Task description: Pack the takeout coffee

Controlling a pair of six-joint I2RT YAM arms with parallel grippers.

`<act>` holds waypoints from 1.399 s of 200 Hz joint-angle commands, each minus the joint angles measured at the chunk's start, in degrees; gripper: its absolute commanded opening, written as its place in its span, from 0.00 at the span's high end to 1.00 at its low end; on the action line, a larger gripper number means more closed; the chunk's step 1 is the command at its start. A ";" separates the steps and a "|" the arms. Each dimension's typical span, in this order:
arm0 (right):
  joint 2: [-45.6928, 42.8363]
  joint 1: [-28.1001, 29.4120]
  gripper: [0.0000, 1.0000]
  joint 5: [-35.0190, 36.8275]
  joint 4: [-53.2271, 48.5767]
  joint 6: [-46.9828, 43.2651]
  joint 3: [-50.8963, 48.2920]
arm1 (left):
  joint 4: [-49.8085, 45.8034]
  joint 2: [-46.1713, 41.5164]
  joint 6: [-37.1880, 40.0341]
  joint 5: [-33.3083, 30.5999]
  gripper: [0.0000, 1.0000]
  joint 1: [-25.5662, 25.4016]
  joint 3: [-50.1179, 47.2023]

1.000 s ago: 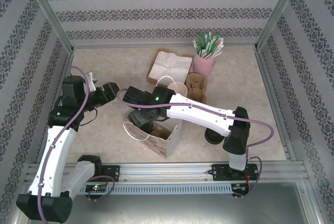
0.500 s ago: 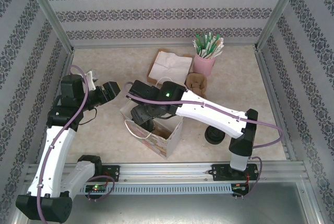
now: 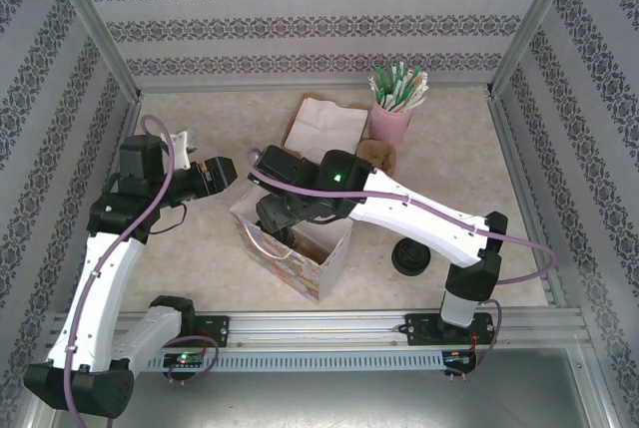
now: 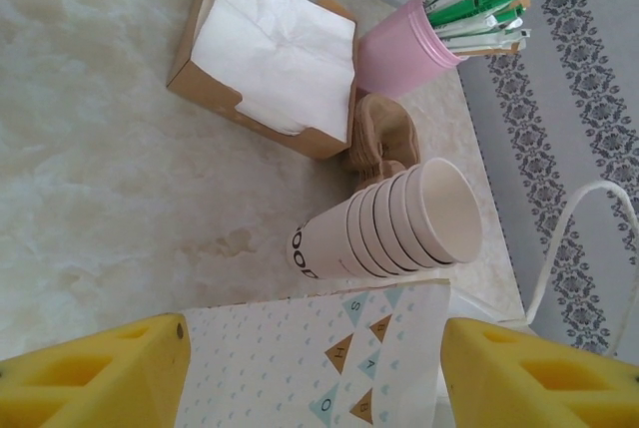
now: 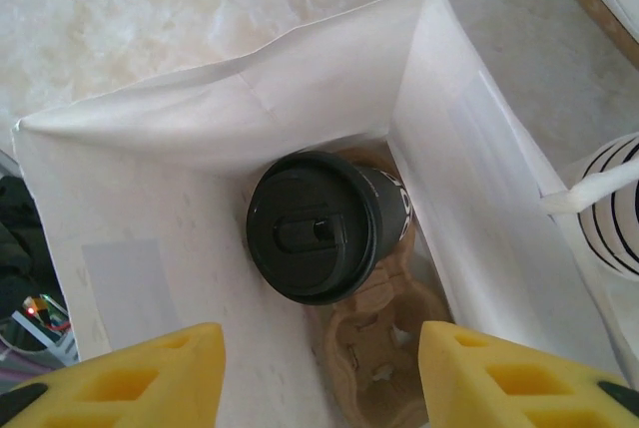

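The takeout coffee [image 5: 318, 226], a dark cup with a round black sip lid, stands upright inside the white paper bag [image 5: 200, 129]. It sits in a brown pulp carrier [image 5: 374, 348] at the bag's bottom. My right gripper [image 5: 319, 378] hangs open above the bag's mouth, its yellow fingers apart and clear of the cup. From the top view the right gripper [image 3: 278, 223] is over the bag [image 3: 300, 268]. My left gripper [image 3: 215, 174] is open at the bag's far-left corner. The patterned bag wall [image 4: 300, 368] spans the gap between its fingers [image 4: 90, 378].
Behind the bag lie a stack of lidless paper cups [image 4: 389, 223], a brown napkin box [image 3: 324, 127], a pink cup of straws [image 3: 391, 119] and spare brown carriers [image 3: 377, 154]. A low stack of black lids [image 3: 411, 258] sits right of the bag. Walls enclose the table.
The right arm has risen higher above the bag. The left gripper has barely moved at the bag's far-left corner.
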 commanded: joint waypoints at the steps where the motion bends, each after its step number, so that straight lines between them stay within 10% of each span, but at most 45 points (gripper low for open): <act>1: -1.02 0.63 0.50 1.35 -1.91 -0.10 1.78 | -4.24 0.29 4.08 1.57 0.33 -1.04 2.50; 280: -6.70 3.12 0.57 8.11 1.28 -5.89 -1.86 | -12.34 5.27 11.80 -6.53 0.43 -11.11 7.75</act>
